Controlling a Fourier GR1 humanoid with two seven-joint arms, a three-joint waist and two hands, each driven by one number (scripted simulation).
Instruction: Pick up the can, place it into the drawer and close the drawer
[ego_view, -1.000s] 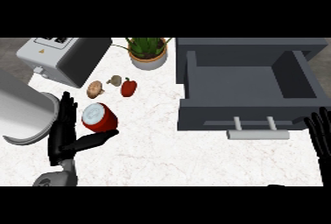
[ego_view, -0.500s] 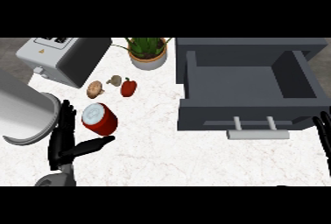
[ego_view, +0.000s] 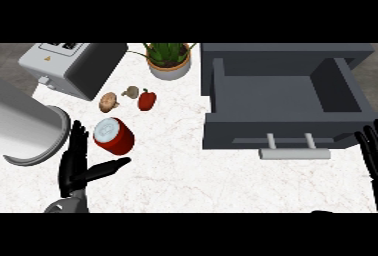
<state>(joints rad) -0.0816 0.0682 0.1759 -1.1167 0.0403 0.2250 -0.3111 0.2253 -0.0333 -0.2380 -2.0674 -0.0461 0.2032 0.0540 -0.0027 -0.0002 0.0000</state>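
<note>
A red can (ego_view: 114, 136) with a pale lid stands upright on the white counter at the left. My left hand (ego_view: 74, 165) is open just below and left of it, fingers straight up beside the can and thumb stretched out under it, not closed round it. The dark grey drawer (ego_view: 284, 131) stands pulled open at the right, its inside bare, with a pale bar handle (ego_view: 294, 153) on its front. My right hand (ego_view: 368, 151) shows only as straight fingers at the right edge, beside the drawer's front corner.
A red pepper (ego_view: 147, 100) and two brown mushrooms (ego_view: 109, 102) lie above the can. A potted plant (ego_view: 169, 60) and a grey toaster (ego_view: 71, 66) stand at the back. A large metal pot (ego_view: 26, 131) lies at the left edge, close to my left hand.
My right hand has moved up along the right edge toward the drawer's front corner. My left hand and the can have hardly shifted.
</note>
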